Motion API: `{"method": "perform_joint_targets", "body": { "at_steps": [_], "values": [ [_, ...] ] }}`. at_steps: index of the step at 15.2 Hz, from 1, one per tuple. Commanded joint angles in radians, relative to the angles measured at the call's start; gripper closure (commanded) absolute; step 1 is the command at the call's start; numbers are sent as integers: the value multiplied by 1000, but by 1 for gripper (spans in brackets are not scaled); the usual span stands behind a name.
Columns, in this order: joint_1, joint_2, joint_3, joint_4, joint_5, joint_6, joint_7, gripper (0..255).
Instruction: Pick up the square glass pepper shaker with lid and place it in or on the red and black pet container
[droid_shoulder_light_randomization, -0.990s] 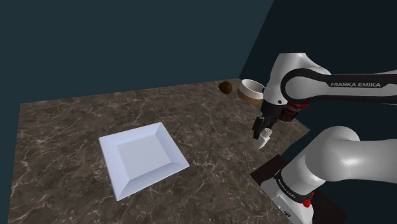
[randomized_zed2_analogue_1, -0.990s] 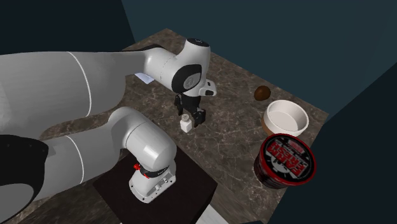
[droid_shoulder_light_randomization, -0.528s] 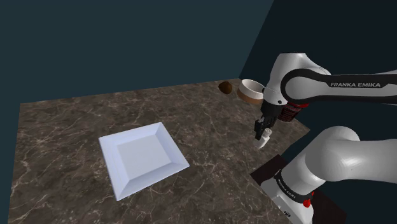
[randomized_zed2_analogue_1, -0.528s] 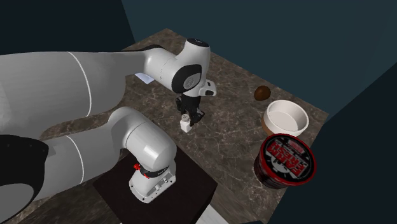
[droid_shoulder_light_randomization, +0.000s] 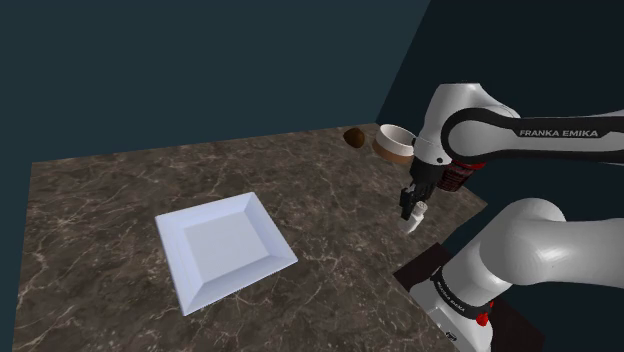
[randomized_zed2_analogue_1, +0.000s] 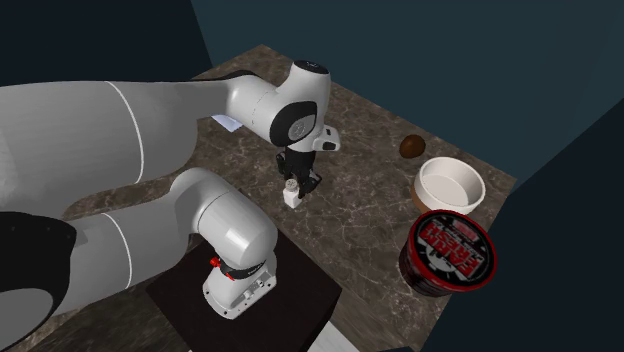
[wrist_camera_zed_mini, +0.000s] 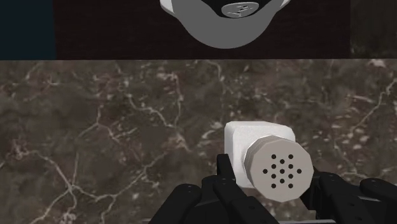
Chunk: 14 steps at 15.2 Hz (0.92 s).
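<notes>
Pepper shaker (wrist_camera_zed_mini: 267, 162): plain white square body, round grey-beige lid on top with a cluster of small black holes. No glass look, drawn opaque. It sits low on the dark brown marble countertop (droid_shoulder_light_randomization: 100, 200), apparently resting on it.

Black gripper (wrist_camera_zed_mini: 270, 183) comes down over the shaker, fingers closed in on the white body from both sides, clasping it below the lid.

Landmark is the white bowl with brown outside (randomized_zed2_analogue_1: 450, 185). The shaker (randomized_zed2_analogue_1: 292, 195) is well apart from the bowl, to its left in the second exterior view, on the side toward the robot's stand (randomized_zed2_analogue_1: 300, 300). In the shoulder view the shaker (droid_shoulder_light_randomization: 414, 220) shows below the bowl (droid_shoulder_light_randomization: 393, 143), with the gripper (droid_shoulder_light_randomization: 411, 208) on it.

The red and black pet container (randomized_zed2_analogue_1: 450, 250), a round tub with a printed lid, stands just beside the bowl, nearer the counter edge. A small dark brown rounded thing (randomized_zed2_analogue_1: 411, 147) lies near the bowl on the other side. A white square plate (droid_shoulder_light_randomization: 225, 250) lies well apart from the bowl, to the shoulder view's left.
</notes>
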Motion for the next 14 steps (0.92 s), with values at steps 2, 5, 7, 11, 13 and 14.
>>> {"method": "perform_joint_targets", "body": {
  "at_steps": [2,5,7,11,13,14],
  "values": [
    [0,-16,1,20,0,-37,0,255],
    [1,-35,2,53,1,-89,-1,255],
    [1,-45,2,76,2,-122,-1,255],
    [2,-59,3,124,3,-184,-2,255],
    [2,-64,4,149,4,-214,-2,255],
    [2,-66,4,161,4,-228,-2,255]
  ]
}}
